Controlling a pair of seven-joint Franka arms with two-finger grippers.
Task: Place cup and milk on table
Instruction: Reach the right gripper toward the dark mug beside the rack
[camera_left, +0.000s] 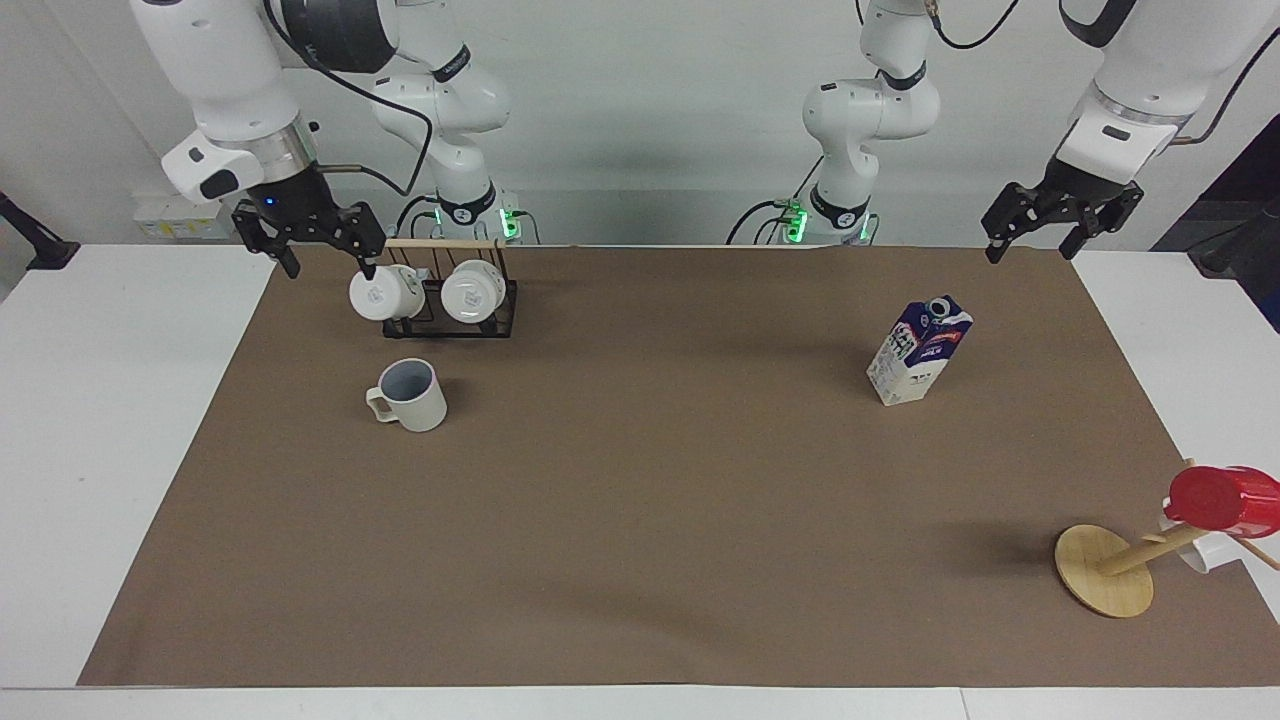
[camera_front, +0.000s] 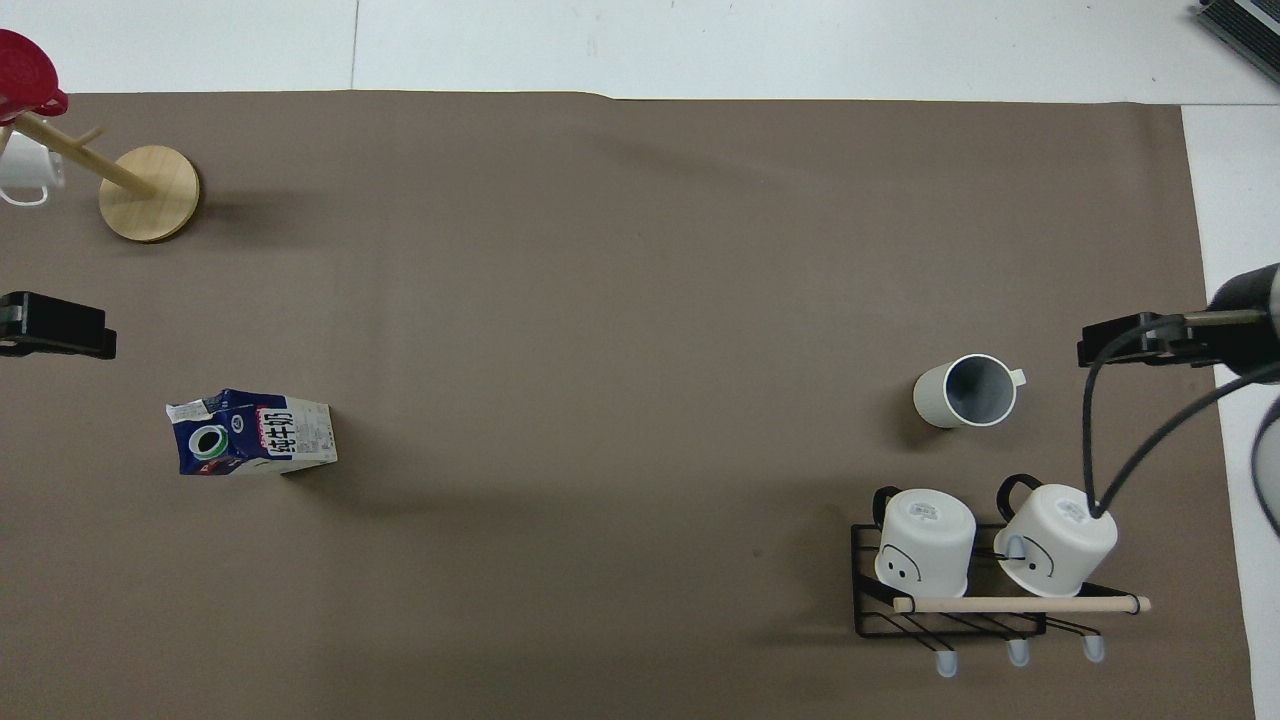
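The cream-white cup (camera_left: 412, 393) stands upright on the brown sheet of the table (camera_left: 650, 520); the overhead view (camera_front: 967, 390) shows its grey-blue inside. The blue and white milk carton (camera_left: 920, 350) stands upright toward the left arm's end and also shows in the overhead view (camera_front: 255, 432). My right gripper (camera_left: 330, 262) is open and empty, in the air over the sheet's edge beside the rack, clear of the cup; the overhead view (camera_front: 1135, 340) shows it too. My left gripper (camera_left: 1033, 245) is open and empty, raised over the sheet's corner, apart from the milk.
A black wire rack (camera_left: 440, 318) with two white printed cups stands nearer to the robots than the cup. A wooden mug tree (camera_left: 1105, 570) with a red cup (camera_left: 1225, 500) stands at the left arm's end, farther from the robots than the milk.
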